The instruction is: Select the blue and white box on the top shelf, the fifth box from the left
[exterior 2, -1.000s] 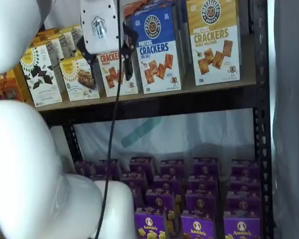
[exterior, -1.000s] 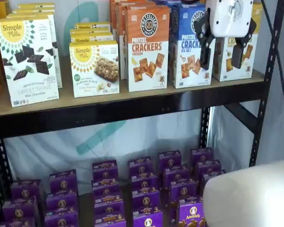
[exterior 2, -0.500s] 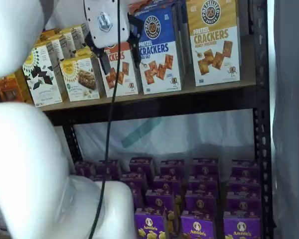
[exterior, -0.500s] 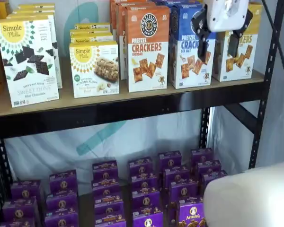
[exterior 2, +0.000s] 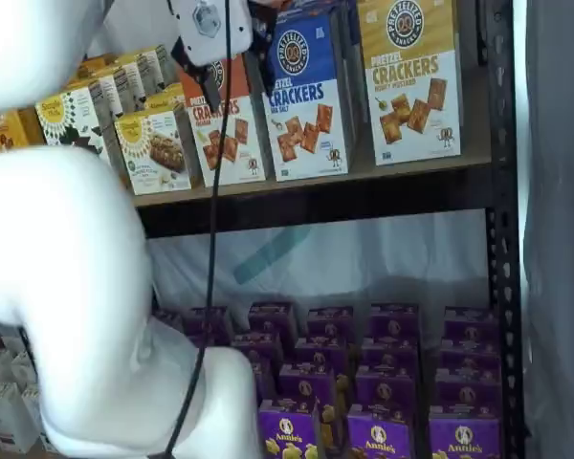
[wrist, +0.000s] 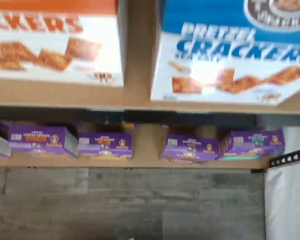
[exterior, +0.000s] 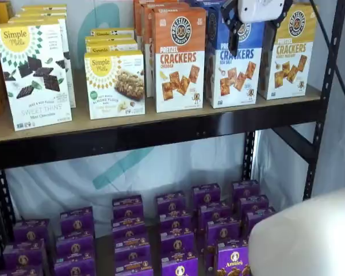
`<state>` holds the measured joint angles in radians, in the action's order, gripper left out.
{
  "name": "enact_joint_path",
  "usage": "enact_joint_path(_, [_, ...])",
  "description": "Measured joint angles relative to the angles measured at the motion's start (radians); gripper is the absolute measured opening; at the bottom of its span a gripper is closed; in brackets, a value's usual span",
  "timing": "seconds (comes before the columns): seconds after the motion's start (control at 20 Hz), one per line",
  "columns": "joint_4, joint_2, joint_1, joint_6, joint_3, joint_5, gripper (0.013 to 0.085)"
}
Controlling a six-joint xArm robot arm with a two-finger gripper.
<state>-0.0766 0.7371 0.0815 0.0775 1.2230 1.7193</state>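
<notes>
Claw (exterior: 251,31), fingers spread and empty, now raised from mid-height to the upper part of the blue and white box (exterior: 234,60) on the top shelf (exterior: 161,135), suggesting approach under way

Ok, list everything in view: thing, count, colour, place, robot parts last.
Blue box: one at front, blue over white, top shelf, right of the orange box.
Orange box: one at front, orange over white, top shelf.
Yellow box: one at front, yellow over white, top shelf, rightmost.
Simple Mills boxes: several, white and yellow, top shelf, left part.
Purple boxes: many, purple, lower shelf, in rows.
Top shelf: one, tan board, black rail.
Gripper: one, white body, black fingers, open, in front of the blue box's upper part.
Arm: white, in the foreground.
</notes>
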Motion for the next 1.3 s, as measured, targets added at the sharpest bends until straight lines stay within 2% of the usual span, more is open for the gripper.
enact_joint_path(0.25, [0.03,-0.051,-0.049,-0.041,0.039,-0.025,0.085])
enact_joint_path(0.45, [0.038,-0.076,-0.071,-0.061,0.059,-0.03,0.085])
enact_joint_path(0.85, [0.05,-0.098,-0.091,-0.08,0.082,-0.021,0.085])
enact_joint_path(1.3, [0.052,-0.087,-0.095,-0.084,0.084,-0.013,0.085])
